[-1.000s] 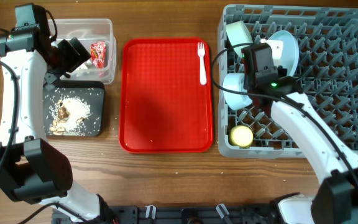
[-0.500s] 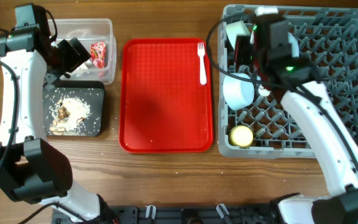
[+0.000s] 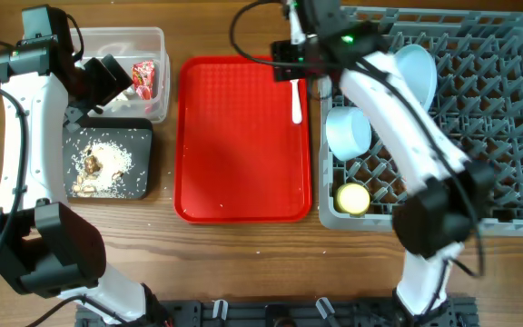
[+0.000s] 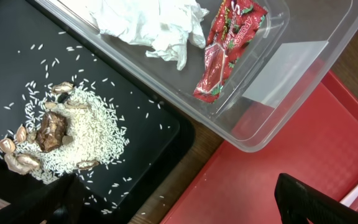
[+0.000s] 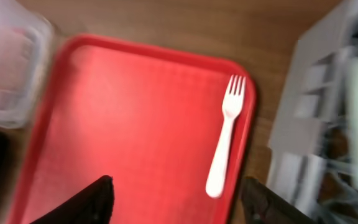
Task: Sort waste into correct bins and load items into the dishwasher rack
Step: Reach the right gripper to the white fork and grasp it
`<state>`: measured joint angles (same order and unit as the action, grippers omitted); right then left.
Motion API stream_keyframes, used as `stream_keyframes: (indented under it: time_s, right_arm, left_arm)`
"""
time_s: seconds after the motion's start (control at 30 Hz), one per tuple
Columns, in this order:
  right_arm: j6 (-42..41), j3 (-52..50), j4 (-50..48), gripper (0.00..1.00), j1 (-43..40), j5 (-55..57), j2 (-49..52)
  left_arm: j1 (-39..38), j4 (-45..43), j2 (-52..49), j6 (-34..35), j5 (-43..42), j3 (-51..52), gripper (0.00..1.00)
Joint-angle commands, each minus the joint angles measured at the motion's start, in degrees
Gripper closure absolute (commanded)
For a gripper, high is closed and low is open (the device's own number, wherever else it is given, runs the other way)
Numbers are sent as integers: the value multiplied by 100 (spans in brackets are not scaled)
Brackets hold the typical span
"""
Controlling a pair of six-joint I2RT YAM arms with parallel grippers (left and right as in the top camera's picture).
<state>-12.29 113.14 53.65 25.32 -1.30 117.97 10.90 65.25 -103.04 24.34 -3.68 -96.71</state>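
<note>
On the red tray's point(image 3: 234, 145) far right: one white fork point(image 3: 295, 91); my right claw point(image 5: 182, 205) hovers near, spread, empty; left claw point(image 4: 176, 190) spread too.

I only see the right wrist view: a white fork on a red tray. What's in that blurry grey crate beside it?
Observer: The overhead shows the dishwasher rack holding a pale blue plate, a bowl and a yellow cup.
Operator: And the clear tub at my picture's edge?
Observer: The left wrist view shows a crumpled napkin and a red wrapper inside it.
</note>
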Motion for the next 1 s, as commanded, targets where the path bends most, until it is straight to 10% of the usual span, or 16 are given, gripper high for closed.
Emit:
stream_keyframes:
  time_s: [0.0,0.97]
  right_arm:
    - [-125,352,39,36,0,-7,802]
    - [-634,343,-348,40,107,737,2232]
  left_arm:
    - [-2,-13,94,55,57,-79,0]
    - [-2,-13,94,55,57,-79,0]
